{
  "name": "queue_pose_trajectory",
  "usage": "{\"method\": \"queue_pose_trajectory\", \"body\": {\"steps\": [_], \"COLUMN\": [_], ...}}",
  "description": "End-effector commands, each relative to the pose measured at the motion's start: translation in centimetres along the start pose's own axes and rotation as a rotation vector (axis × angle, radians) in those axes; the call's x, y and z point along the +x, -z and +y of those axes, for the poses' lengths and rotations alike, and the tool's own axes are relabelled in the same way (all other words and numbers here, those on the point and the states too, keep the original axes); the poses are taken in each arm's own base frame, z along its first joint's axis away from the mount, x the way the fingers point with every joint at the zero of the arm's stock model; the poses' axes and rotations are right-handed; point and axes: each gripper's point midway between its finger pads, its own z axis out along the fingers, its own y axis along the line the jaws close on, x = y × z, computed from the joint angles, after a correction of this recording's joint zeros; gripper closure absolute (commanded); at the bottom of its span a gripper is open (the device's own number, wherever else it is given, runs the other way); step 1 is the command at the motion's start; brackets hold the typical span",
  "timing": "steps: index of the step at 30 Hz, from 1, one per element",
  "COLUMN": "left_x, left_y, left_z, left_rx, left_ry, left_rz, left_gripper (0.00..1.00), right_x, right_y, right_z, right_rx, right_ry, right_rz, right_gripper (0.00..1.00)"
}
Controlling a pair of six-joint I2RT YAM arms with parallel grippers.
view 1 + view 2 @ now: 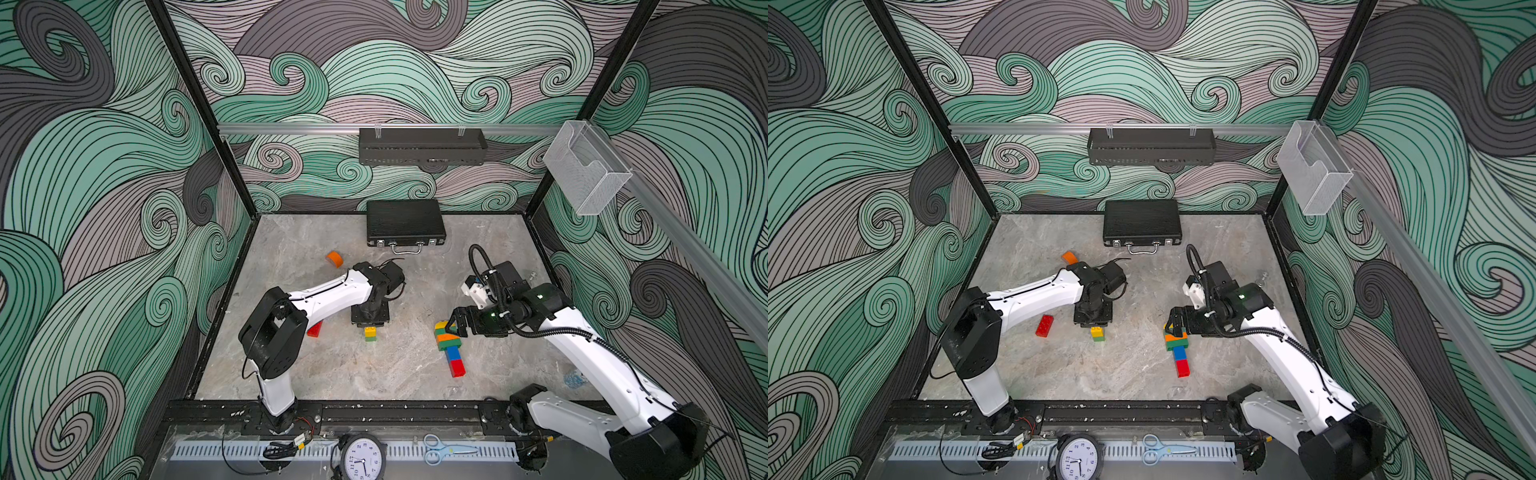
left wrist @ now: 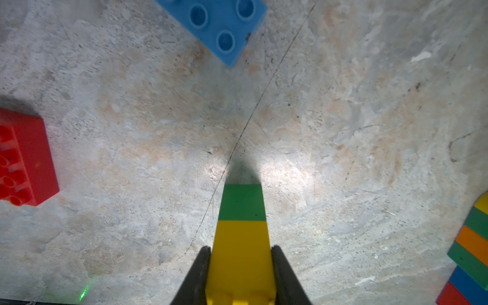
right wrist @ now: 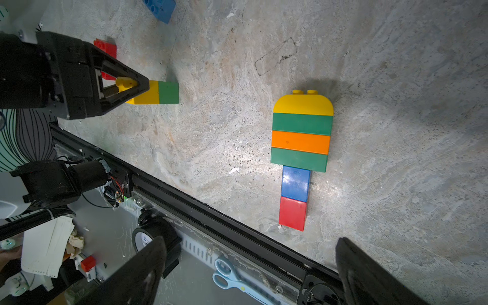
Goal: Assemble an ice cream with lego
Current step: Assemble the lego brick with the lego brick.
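A lego ice cream (image 1: 451, 345) (image 1: 1177, 349) (image 3: 301, 142) lies flat on the table: a yellow rounded top, then green, orange and green bars, on a blue and red stick. My right gripper (image 1: 455, 324) (image 3: 250, 241) hangs open over its rounded end, holding nothing. A yellow brick on a green brick (image 1: 370, 333) (image 2: 241, 237) (image 3: 155, 92) stands on the table to the left. My left gripper (image 1: 370, 324) (image 2: 240, 248) points down, both fingers against the yellow brick's sides.
A red brick (image 1: 1044, 325) (image 2: 23, 158) lies left of the stack and a blue brick (image 2: 219, 26) beyond it. An orange half-round piece (image 1: 334, 258) sits further back. A black briefcase (image 1: 405, 222) stands at the back wall. A black rail (image 1: 374, 411) edges the front.
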Motion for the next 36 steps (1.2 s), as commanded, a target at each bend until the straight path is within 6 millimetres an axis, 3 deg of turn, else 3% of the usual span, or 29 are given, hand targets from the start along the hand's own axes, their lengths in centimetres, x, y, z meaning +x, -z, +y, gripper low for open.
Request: {"method": "queue_pose_trajectory", "body": {"steps": [1, 18, 24, 29, 36], "left_x": [-0.2, -0.1, -0.3, -1.4, -4.3], "left_y": [0.4, 1.8, 3.7, 5.5, 6.3], "left_z": [0.2, 0.1, 1.2, 1.9, 2.0], "left_rx": [-0.019, 0.003, -0.018, -0.027, -0.043], "left_ry": [-0.008, -0.019, -0.027, -0.081, -0.344], "left_rz": [0.006, -0.002, -0.041, -0.086, -0.136], "left_gripper": [0.64, 0.45, 0.3, 0.17, 0.06], "right_x": [-0.4, -0.5, -0.8, -1.0, -1.3], "right_y": [0.7, 0.9, 1.2, 1.4, 1.8], "right_z": [0.1, 0.2, 0.3, 0.5, 0.8], "right_rx": [0.003, -0.001, -0.005, -0.009, -0.013], "right_ry": [0.01, 0.01, 0.012, 0.015, 0.018], "right_rz": [-0.028, -0.037, -0.047, -0.05, -0.061], "right_gripper": [0.01, 0.01, 0.01, 0.01, 0.01]}}
